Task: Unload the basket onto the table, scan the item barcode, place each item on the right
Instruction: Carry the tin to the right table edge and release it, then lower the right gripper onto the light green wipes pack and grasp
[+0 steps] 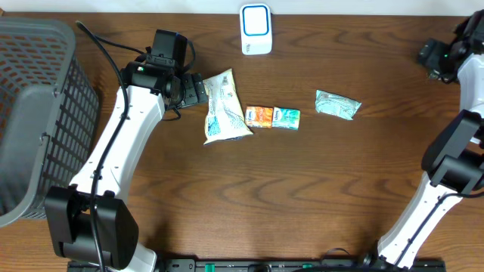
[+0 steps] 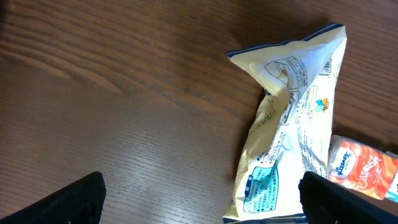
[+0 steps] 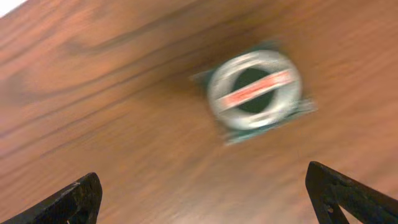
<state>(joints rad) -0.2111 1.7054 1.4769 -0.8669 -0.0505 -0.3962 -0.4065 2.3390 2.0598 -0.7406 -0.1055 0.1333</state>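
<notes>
The white scanner [image 1: 255,29] with a blue face stands at the table's far edge. A cream snack bag [image 1: 224,107] lies left of centre, also seen as the cream snack bag [image 2: 292,124] in the left wrist view. My left gripper [image 1: 193,91] sits just left of the bag's top, open, its dark fingers [image 2: 68,202] wide apart and the bag's lower corner near the right one. A silver-green packet [image 1: 337,104] lies right of centre. My right gripper [image 3: 211,199] is open and empty, far right at the back [image 1: 434,56].
An orange tissue pack [image 1: 259,116] and a teal one [image 1: 286,117] lie side by side between the bag and the packet. The orange pack [image 2: 364,168] touches the bag's right side. A grey mesh basket [image 1: 30,113] fills the left edge.
</notes>
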